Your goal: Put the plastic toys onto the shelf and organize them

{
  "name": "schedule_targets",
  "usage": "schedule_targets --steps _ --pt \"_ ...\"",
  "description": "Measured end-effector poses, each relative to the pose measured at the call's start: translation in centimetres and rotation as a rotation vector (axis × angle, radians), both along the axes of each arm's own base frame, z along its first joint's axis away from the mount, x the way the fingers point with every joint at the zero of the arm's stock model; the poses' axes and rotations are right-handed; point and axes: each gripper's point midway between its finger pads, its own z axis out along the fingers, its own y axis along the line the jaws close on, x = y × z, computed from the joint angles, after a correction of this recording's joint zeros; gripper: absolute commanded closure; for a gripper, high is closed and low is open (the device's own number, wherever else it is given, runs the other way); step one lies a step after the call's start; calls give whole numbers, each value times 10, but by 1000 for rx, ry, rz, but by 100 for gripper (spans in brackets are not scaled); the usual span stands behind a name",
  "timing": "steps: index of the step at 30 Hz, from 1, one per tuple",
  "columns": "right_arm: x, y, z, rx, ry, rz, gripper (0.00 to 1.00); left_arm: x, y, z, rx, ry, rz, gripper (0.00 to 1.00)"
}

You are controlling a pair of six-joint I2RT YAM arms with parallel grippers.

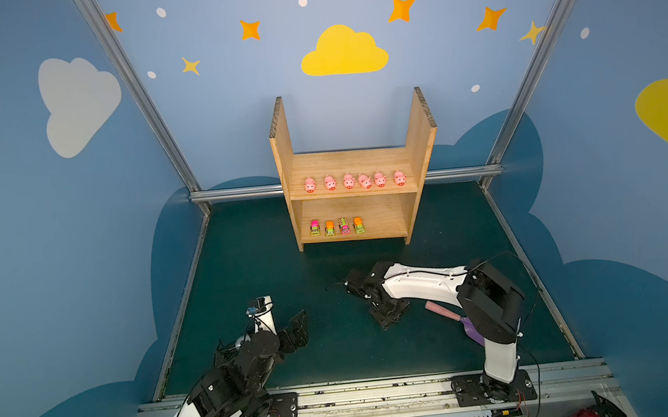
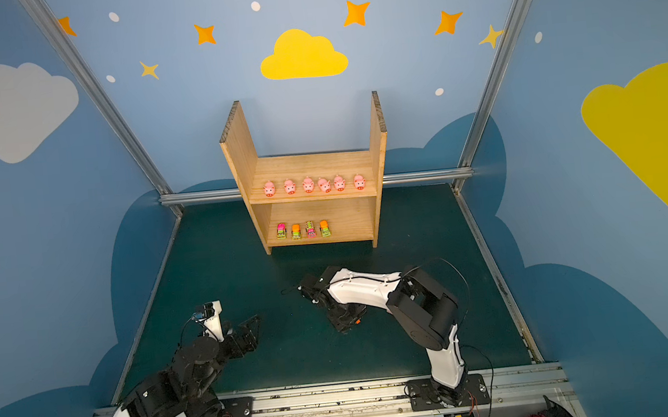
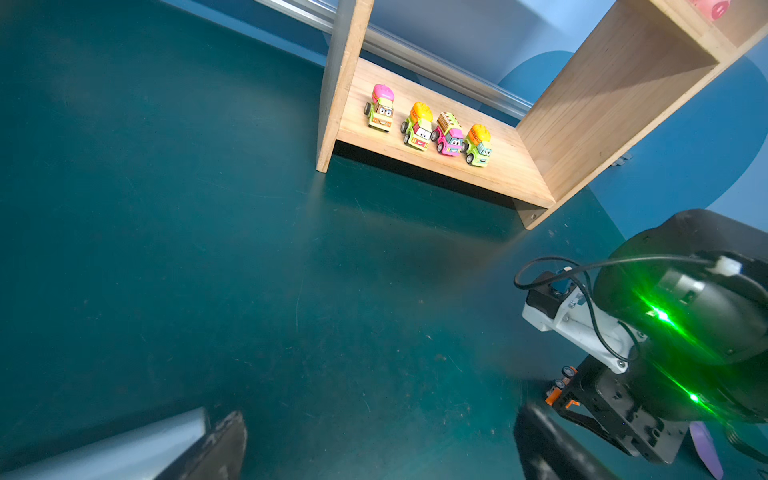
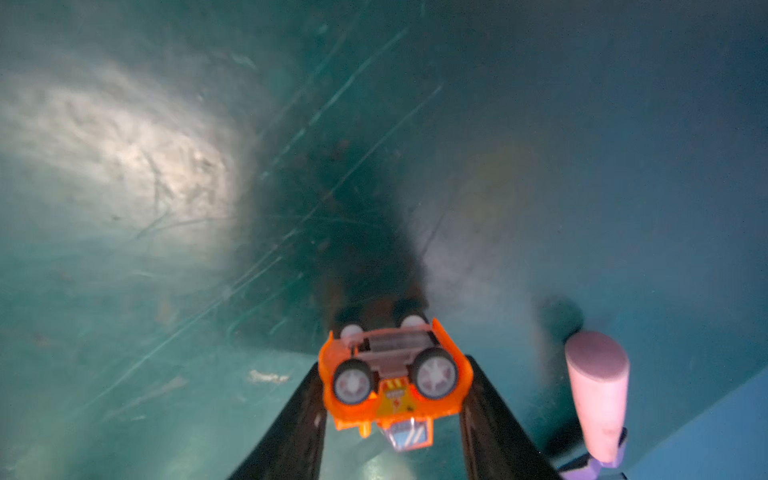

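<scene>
Pine shelf [image 1: 282, 147]: 6 pigs [image 1: 348, 181] above, 4 cars [image 1: 344, 226] below — right claw [image 4: 392, 365] flanks orange car [image 4: 395, 399], grip unclear; left claw [image 3: 380, 415] gapes.

Pigs [image 1: 354, 181] line the shelf's [image 1: 418, 147] upper board [image 1: 352, 159], vehicles [image 1: 336, 227] its lower; another vehicle [image 4: 395, 374] lies between the right hand's [image 4: 392, 365] fingers [image 4: 291, 436].

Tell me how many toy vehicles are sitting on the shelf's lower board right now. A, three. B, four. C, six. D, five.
B: four toy vehicles stand in a row on the lower board of the shelf, while a fifth, an orange vehicle, is off the shelf between the fingers of the right gripper.
</scene>
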Motion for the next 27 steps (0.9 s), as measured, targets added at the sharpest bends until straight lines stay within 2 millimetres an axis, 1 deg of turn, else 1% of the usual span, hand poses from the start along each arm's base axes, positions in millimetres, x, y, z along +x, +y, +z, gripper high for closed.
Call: schedule_targets --steps 2,4,7,10,13,18,21,27 --pt "1 1 1 3 0 5 45 0 0 0 1 1 0 0" --pt "2 3 1 5 -1 12 45 0 0 -1 2 2 0 0" --pt "4 6 1 6 -1 21 50 0 0 -1 5 3 0 0" --pt "5 7 1 8 -1 22 50 0 0 -1 5 3 1 0" --pt "6 8 1 9 -4 21 45 0 0 -1 5 3 0 0" --pt "8 8 4 25 -19 13 33 0 0 -3 14 9 0 0" --pt "6 5 13 74 -54 6 31 1 -1 -5 29 16 -3 0" --pt "-4 -8 47 253 -157 -65 29 4 -7 -8 55 39 -13 0"
